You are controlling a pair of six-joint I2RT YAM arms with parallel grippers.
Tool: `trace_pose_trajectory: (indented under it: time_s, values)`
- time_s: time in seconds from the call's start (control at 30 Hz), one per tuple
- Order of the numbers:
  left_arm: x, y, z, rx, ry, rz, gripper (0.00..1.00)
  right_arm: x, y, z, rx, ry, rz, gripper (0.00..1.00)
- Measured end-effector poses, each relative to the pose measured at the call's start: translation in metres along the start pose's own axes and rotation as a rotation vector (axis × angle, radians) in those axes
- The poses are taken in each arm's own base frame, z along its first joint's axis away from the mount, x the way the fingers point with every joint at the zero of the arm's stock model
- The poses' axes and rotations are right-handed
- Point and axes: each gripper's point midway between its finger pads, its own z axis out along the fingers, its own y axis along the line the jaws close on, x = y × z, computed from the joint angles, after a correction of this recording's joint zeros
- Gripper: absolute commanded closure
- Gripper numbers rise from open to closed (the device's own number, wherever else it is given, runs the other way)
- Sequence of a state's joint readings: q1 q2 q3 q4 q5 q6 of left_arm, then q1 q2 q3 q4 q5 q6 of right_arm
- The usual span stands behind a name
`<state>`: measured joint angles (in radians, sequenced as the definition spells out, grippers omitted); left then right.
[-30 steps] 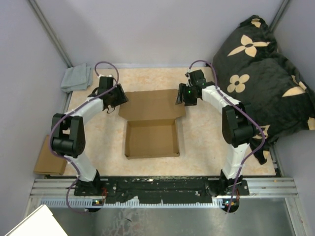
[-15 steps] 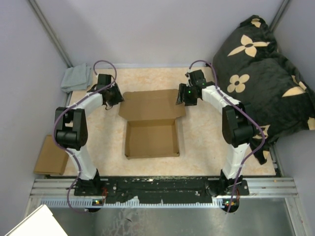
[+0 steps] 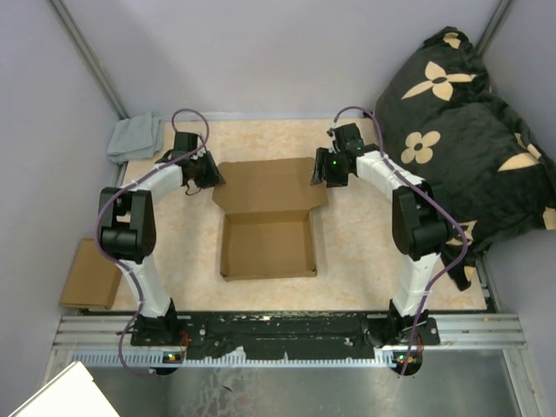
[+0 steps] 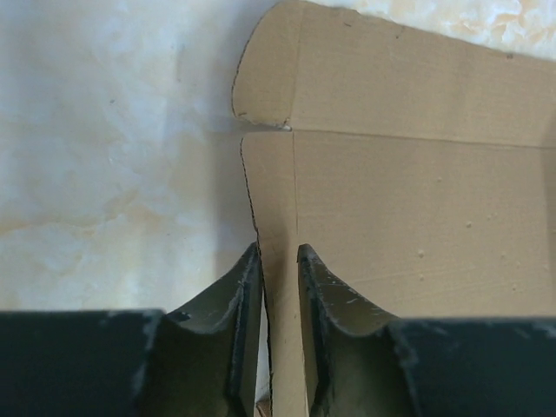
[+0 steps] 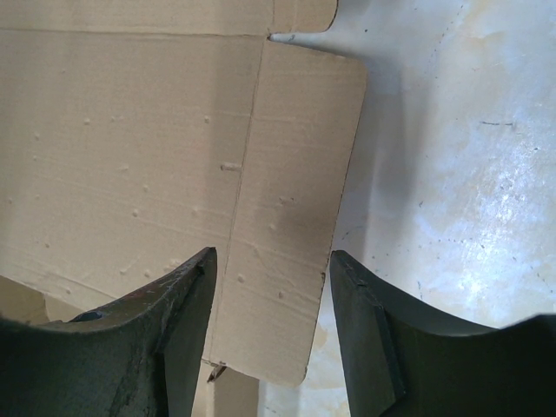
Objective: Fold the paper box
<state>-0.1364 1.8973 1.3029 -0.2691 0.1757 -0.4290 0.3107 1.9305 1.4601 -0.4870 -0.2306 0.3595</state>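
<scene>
The paper box (image 3: 268, 243) lies in the middle of the table, its tray open and its lid panel (image 3: 271, 184) flat behind it. My left gripper (image 3: 208, 171) is at the lid's left side flap (image 4: 271, 187). Its jaws stand close together with that flap between them (image 4: 279, 261). The left finger touches the flap's outer edge and the right finger sits on the crease. My right gripper (image 3: 323, 169) is open, its jaws straddling the lid's right side flap (image 5: 291, 191) without touching it (image 5: 271, 265).
A grey cloth (image 3: 135, 137) lies at the back left corner. A smaller brown cardboard piece (image 3: 89, 274) lies on the table's front left corner. A black flowered cushion (image 3: 460, 130) fills the right side. The arm bases stand on the rail (image 3: 278, 328) at the near edge.
My left gripper has moved right onto the lid's left flap, and the flap's edge has shifted slightly inward. The right arm and the box's tray have not moved.
</scene>
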Motion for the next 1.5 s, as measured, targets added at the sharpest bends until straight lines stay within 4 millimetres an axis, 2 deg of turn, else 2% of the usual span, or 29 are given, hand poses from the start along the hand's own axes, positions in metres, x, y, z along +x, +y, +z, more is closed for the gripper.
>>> trace_pose_trajectory:
  time_s: [0.17, 0.47, 0.6, 0.87, 1.2, 1.4, 1.5]
  values:
    - [0.006, -0.005, 0.002, 0.035, 0.027, 0.002, 1.00, -0.002, 0.001, -0.003, -0.003, -0.008, -0.002, 0.44]
    - [0.007, -0.015, 0.000, 0.109, -0.005, 0.012, 1.00, -0.008, 0.005, -0.018, -0.001, -0.037, -0.012, 0.40]
    - [0.015, -0.016, -0.020, 0.150, -0.069, 0.028, 1.00, -0.011, 0.002, -0.027, 0.025, -0.057, -0.027, 0.38]
    - [0.001, -0.041, -0.070, 0.327, -0.333, 0.085, 1.00, -0.022, 0.005, -0.061, 0.043, -0.124, -0.077, 0.35]
    - [-0.001, -0.056, -0.118, 0.476, -0.563, 0.129, 1.00, 0.002, -0.002, -0.088, 0.056, -0.140, -0.122, 0.34]
    - [-0.001, -0.066, -0.139, 0.563, -0.669, 0.157, 1.00, 0.003, 0.003, -0.089, 0.020, -0.155, -0.171, 0.34]
    - [0.000, -0.069, -0.145, 0.597, -0.697, 0.170, 1.00, -0.002, 0.013, -0.088, -0.034, -0.175, -0.200, 0.38]
